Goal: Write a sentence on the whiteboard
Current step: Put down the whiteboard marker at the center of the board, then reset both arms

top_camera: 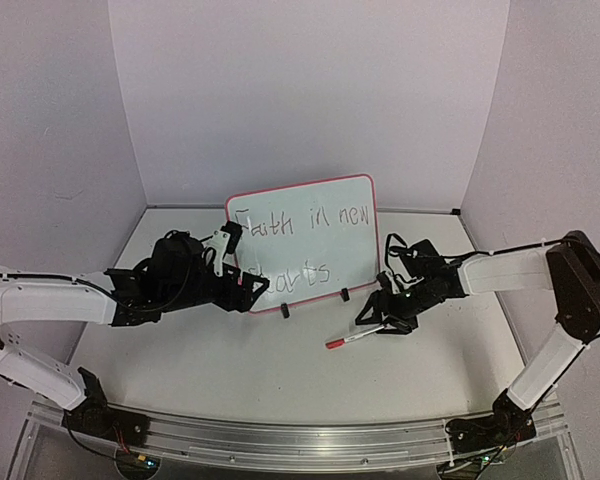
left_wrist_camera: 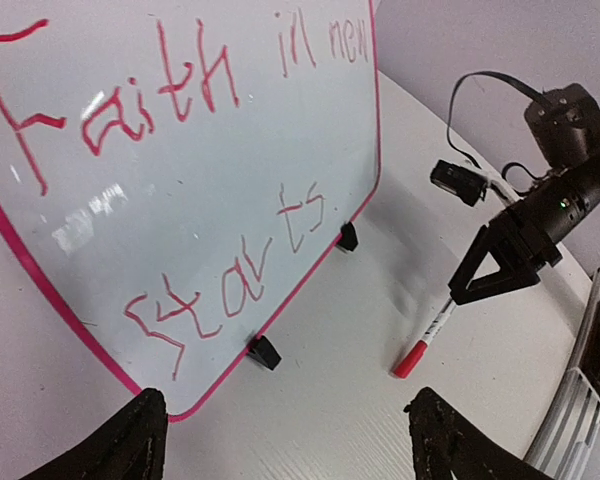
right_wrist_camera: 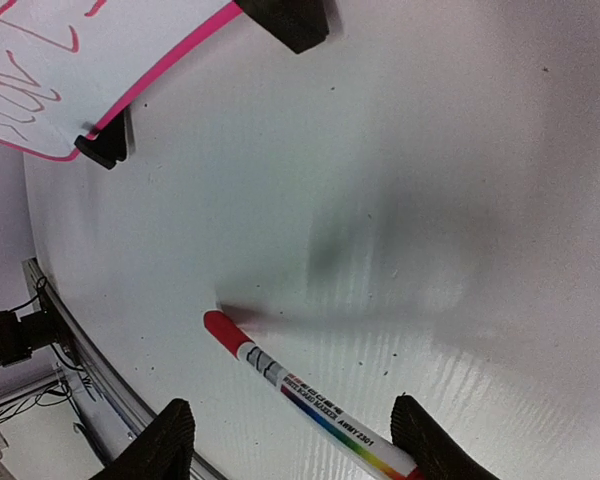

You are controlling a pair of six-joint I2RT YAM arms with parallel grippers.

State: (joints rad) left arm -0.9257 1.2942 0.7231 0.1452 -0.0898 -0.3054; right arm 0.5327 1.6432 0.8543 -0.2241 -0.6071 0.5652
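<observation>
While upright on two feet (top_camera: 285,311), one whiteboard (top_camera: 310,215), one marker (top_camera: 348,340)

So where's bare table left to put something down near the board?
Free: the near table centre, between the left gripper and the marker, in front of the whiteboard and its feet; the far right corner beside it. Crowded: the whiteboard's lower left corner, by the left gripper, and under the right gripper.
</observation>
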